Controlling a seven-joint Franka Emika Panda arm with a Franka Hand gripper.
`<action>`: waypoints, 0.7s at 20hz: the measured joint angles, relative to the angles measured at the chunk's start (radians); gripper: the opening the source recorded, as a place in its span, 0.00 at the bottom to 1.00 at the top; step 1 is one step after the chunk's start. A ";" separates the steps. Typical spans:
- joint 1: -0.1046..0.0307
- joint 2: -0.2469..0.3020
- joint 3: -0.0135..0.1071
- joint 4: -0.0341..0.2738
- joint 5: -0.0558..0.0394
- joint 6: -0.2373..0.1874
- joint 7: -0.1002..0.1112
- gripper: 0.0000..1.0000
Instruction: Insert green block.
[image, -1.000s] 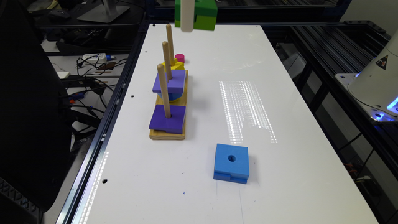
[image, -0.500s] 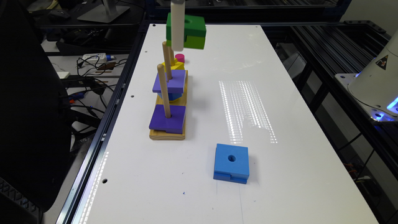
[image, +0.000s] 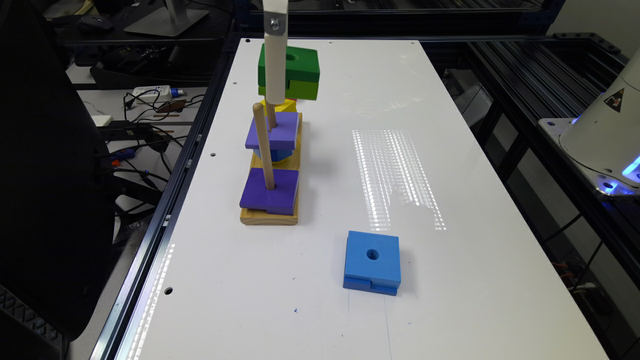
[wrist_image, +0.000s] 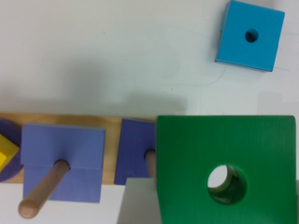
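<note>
The green block (image: 296, 70), dark green over lime with a round centre hole, hangs in the air by the near end of the wooden peg board (image: 270, 216). My gripper (image: 281, 82) is shut on it, one white finger (image: 275, 60) running down its side. In the wrist view the green block (wrist_image: 224, 163) is large and close, with a white finger (wrist_image: 138, 205) beside it. Below it lie two purple blocks (wrist_image: 63, 161), each on a wooden peg (wrist_image: 44, 189). The block's hole sits off to the side of the pegs.
The board carries a near purple block (image: 270, 192), a middle purple block (image: 274, 130) over a blue piece, and a yellow piece (image: 282, 106) at the far end. A blue square block (image: 372, 262) lies loose on the white table (image: 450, 280). Cables lie past the exterior view's left table edge.
The gripper has come down with the green block and shifted toward the exterior view's left, closer to the near end of the peg board. Nothing else moved.
</note>
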 joint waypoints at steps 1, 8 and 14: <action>0.000 0.003 0.000 0.002 -0.0002 0.001 0.000 0.00; 0.000 0.010 0.000 0.003 -0.0007 0.007 0.000 0.00; 0.000 0.016 0.000 0.005 -0.0014 0.010 0.000 0.00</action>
